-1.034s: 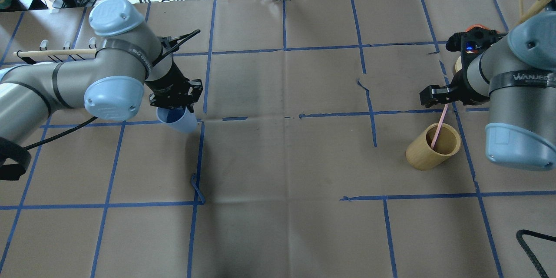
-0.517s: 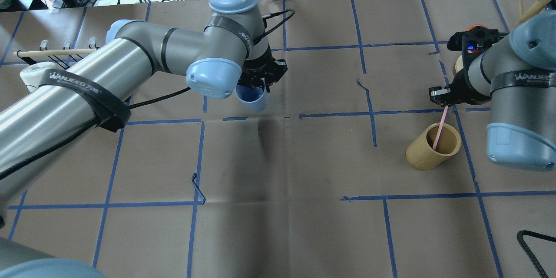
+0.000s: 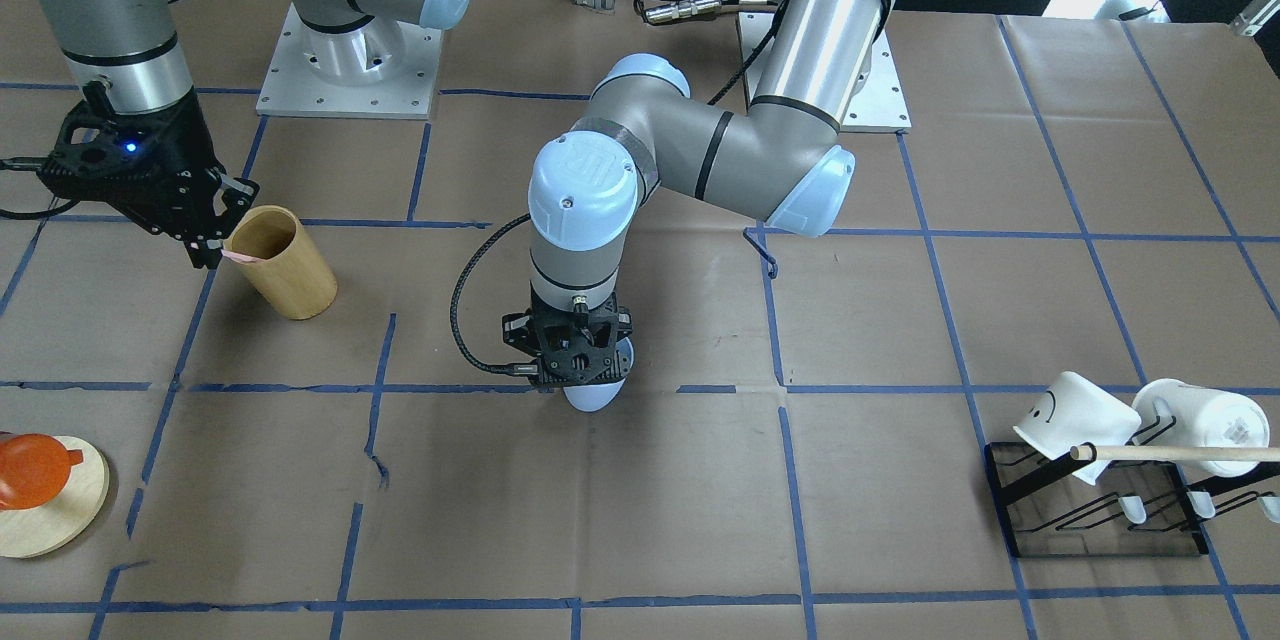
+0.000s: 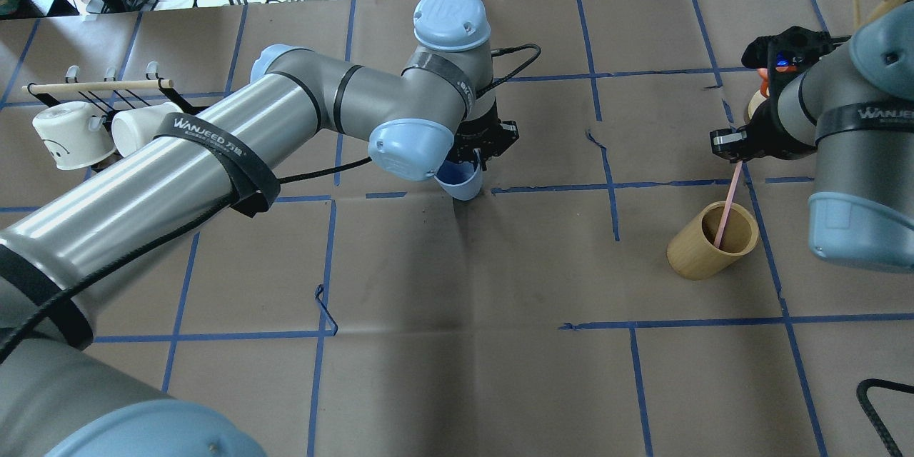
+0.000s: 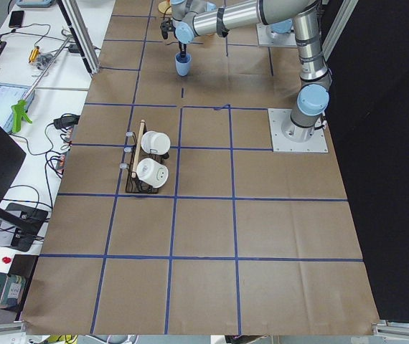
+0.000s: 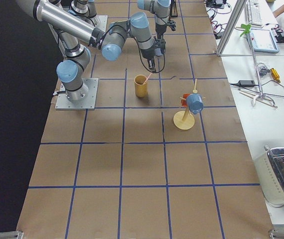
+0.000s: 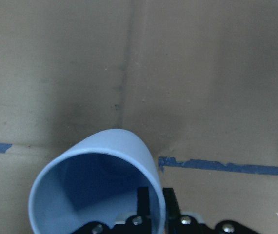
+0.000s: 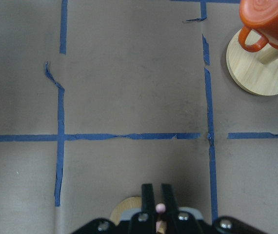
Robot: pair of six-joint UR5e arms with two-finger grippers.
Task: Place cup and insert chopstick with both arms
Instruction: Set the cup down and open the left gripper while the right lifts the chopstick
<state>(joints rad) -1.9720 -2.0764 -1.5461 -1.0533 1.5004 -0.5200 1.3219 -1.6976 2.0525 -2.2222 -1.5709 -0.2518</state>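
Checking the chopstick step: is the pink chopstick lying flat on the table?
No, the pink chopstick stands tilted in the bamboo holder, top held by the right gripper.

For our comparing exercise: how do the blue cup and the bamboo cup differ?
The blue cup is gripped by the left hand; the bamboo cup stands ungripped. The blue cup is empty; the bamboo cup holds a chopstick. The blue cup tapers; the bamboo cup is straight-sided. Both are open-topped.
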